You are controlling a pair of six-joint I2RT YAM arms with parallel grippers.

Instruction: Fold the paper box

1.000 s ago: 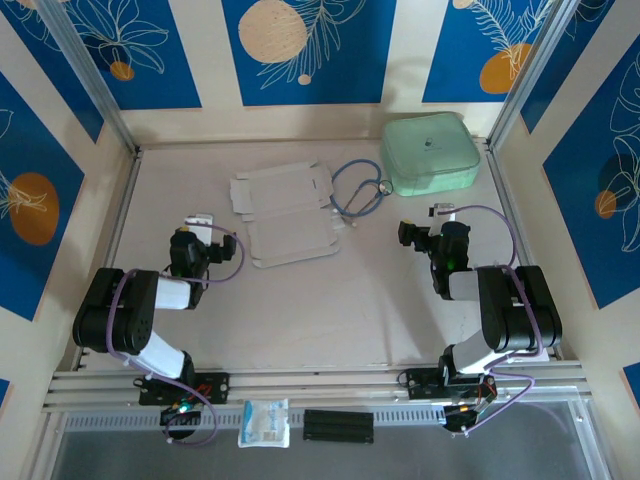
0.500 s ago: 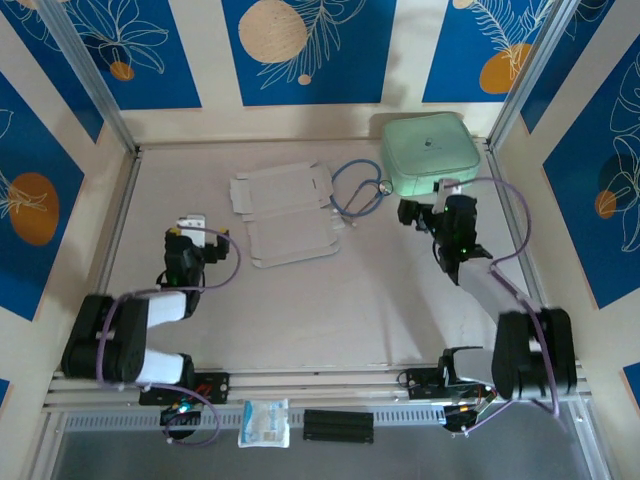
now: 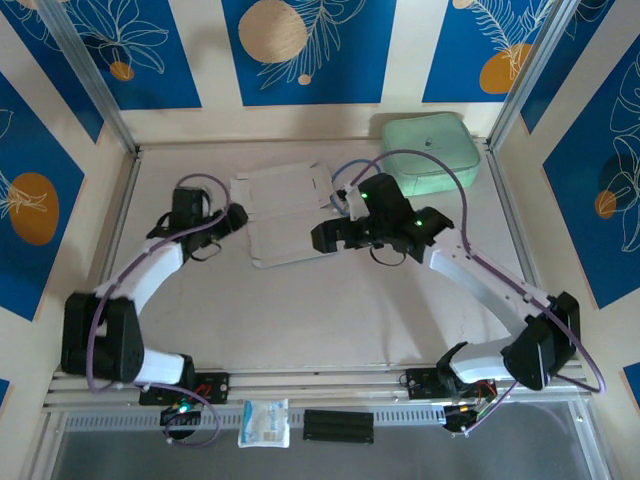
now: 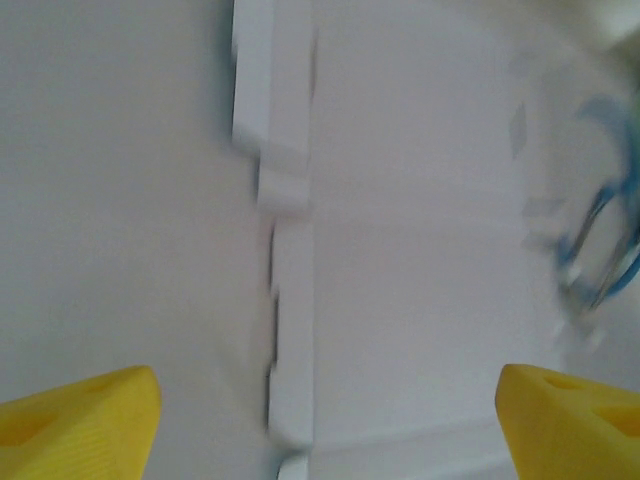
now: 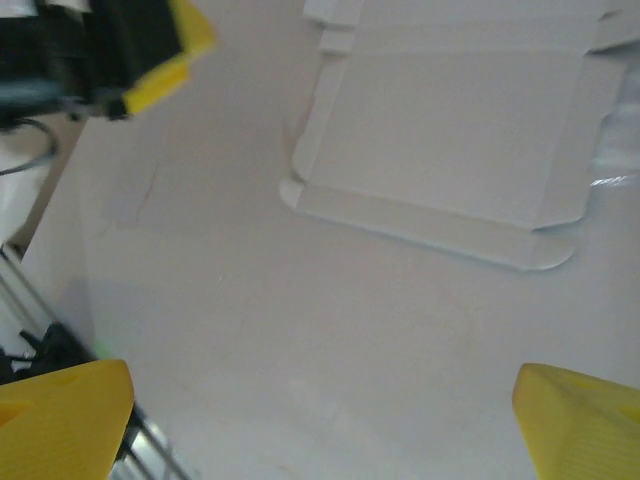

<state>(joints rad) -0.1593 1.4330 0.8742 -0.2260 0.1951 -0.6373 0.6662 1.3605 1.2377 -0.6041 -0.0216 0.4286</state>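
My left gripper [image 3: 233,217] has its yellow fingers [image 4: 80,420] spread wide with nothing between them. Just ahead of them lies the paper box [image 3: 285,215], flat and unfolded on the table [image 3: 330,310], its flapped edge running straight out from between the jaws. My right gripper [image 3: 322,236] is likewise wide open and empty at the card's opposite side, the grey-white sheet spread ahead of its fingertips. Behind that hand sit a blue stethoscope and a mint-green case [image 3: 432,150].
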